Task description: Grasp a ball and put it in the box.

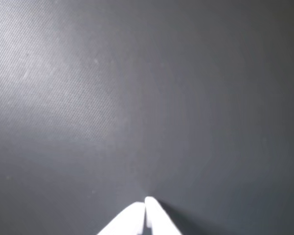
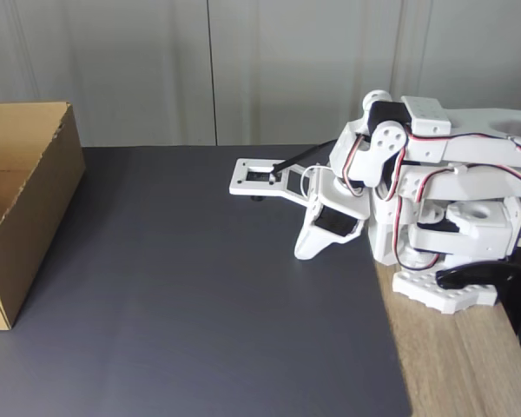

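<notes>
The ball is out of view. The box, brown corrugated cardboard and open at the top, stands at the left edge of the fixed view on the dark mat. My white arm is folded up on the right side. Its gripper points nearly level over the mat, far to the right of the box. In the wrist view the two white fingertips of the gripper meet at the bottom edge, shut with nothing between them, over bare dark mat.
A dark grey mat covers the table between the box and the arm. Bare wooden tabletop shows at the right, where the arm's base is clamped. A grey wall stands behind.
</notes>
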